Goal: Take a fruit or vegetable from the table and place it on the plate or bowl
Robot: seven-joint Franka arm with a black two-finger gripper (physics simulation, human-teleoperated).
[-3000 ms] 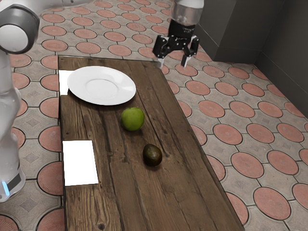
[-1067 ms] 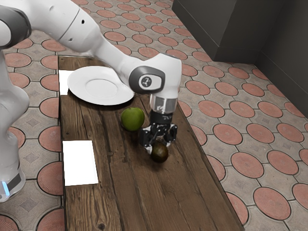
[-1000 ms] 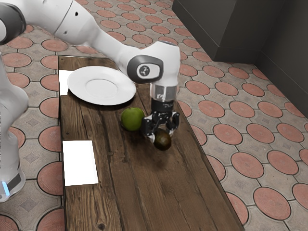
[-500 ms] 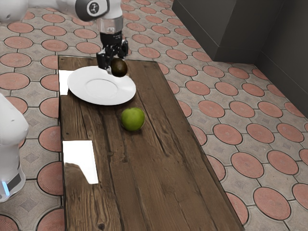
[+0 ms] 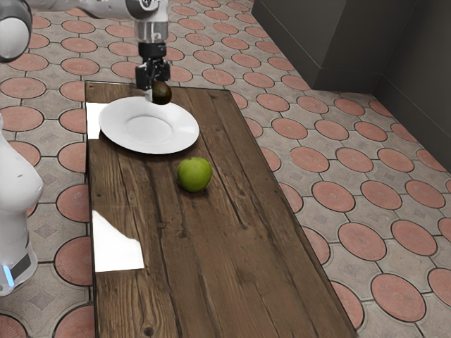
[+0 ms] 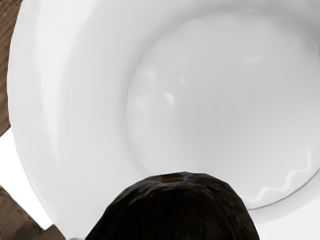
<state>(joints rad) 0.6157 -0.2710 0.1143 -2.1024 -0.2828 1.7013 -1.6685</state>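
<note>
A dark avocado (image 5: 162,92) hangs in the air over the far edge of the white plate (image 5: 134,135), with my gripper (image 5: 159,89) shut on it. In the wrist view the avocado (image 6: 172,208) sits close under my hand, with the plate's (image 6: 75,100) white surface spread out below it. A green apple (image 5: 194,174) lies on the wooden table (image 5: 232,267), nearer the camera than the plate and apart from my gripper.
A patch of bright light lies at the table's edge on the exterior view's left, and another bright patch shows on the table beside the plate. Tiled floor surrounds the table; dark walls stand at the exterior view's upper right.
My gripper took hold of the avocado beside the apple, lifted it and carried it to the plate. In the last half second it shifted slightly left over the plate's far rim.
</note>
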